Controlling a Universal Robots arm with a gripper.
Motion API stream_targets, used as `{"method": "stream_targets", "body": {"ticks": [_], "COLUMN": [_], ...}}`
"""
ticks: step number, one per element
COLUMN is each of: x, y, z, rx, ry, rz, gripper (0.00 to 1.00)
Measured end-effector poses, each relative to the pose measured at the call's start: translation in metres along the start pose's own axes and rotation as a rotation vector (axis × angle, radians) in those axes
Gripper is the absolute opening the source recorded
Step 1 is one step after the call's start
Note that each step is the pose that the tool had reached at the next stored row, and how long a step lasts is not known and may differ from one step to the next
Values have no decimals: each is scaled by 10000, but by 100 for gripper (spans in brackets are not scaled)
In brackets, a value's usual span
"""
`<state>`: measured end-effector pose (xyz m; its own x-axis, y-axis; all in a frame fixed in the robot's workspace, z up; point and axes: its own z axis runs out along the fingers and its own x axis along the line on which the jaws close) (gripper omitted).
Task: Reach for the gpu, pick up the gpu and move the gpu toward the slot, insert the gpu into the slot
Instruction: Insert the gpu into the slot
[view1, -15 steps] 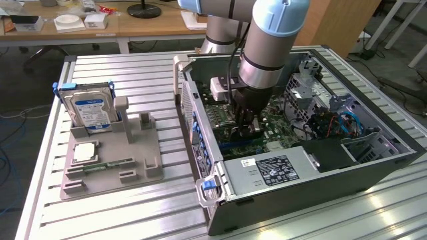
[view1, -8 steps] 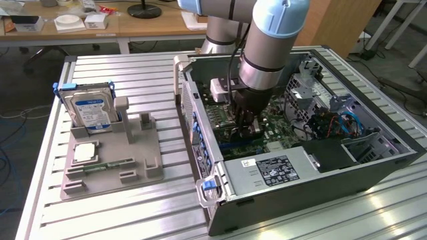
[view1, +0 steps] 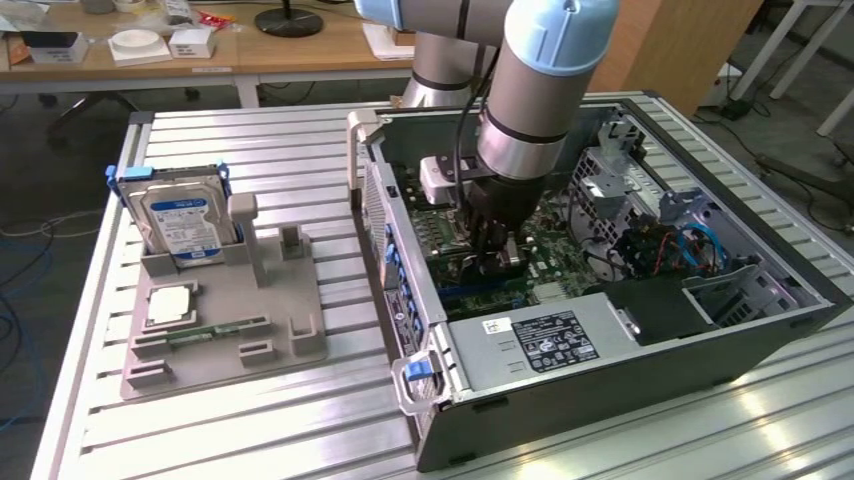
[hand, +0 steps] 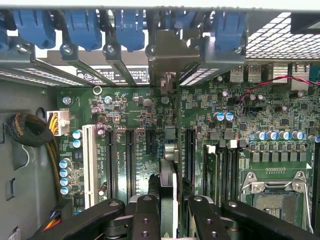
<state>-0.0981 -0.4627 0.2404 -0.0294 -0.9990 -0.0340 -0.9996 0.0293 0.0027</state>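
**Item 1.** Open dark-grey metal computer case (view1: 601, 395), laid on its side on a ribbed aluminium table (view1: 267, 430). Contents recorded: a green motherboard (hand: 125, 110), a grey labelled power supply box (view1: 554, 340) near the case's rear wall, and blue cables (view1: 694, 245) at the exterior view's right.

**Item 2.** The gpu (hand: 169, 150), a thin dark circuit card with a silver metal bracket, was seen edge-on in the wrist view, standing upright over the motherboard. Its bracket was set against the case's rear wall below a row of blue plastic clips (hand: 80, 25). Whether its lower edge was seated could not be told.

**Item 3.** Black two-fingered gripper (view1: 491, 250) (hand: 170, 215), lowered inside the case and pinched onto the gpu from both sides.

**Item 4.** Grey moulded holder tray (view1: 227, 350), well apart from the case. A silver hard drive with a blue label (view1: 187, 225) stood upright in it, and a small green memory stick (view1: 220, 328) stood on its long edge.

**Clearance.** Long black slots (hand: 111, 160) and a white slot (hand: 90, 165) lay unoccupied beside the card.
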Motion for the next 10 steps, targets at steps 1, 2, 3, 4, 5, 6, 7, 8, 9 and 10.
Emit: {"method": "stream_targets", "body": {"ticks": [1, 2, 3, 4, 5, 6, 7, 8, 9, 10], "x": [0, 0, 0, 0, 0, 1, 1, 1, 1, 1], "y": [0, 0, 0, 0, 0, 0, 0, 0, 0, 0], "z": [1, 3, 7, 11, 16, 22, 26, 27, 27, 27], "rx": [0, 0, 1, 0, 1, 1, 0, 0, -1, -1], "ry": [1, 1, 0, 0, -1, -1, 0, 1, 2, 2], "rz": [0, 0, 0, 0, -1, 0, 0, -1, 0, 0], "gripper": [27, 27, 27, 27, 27, 27, 27, 27, 27, 27]}}
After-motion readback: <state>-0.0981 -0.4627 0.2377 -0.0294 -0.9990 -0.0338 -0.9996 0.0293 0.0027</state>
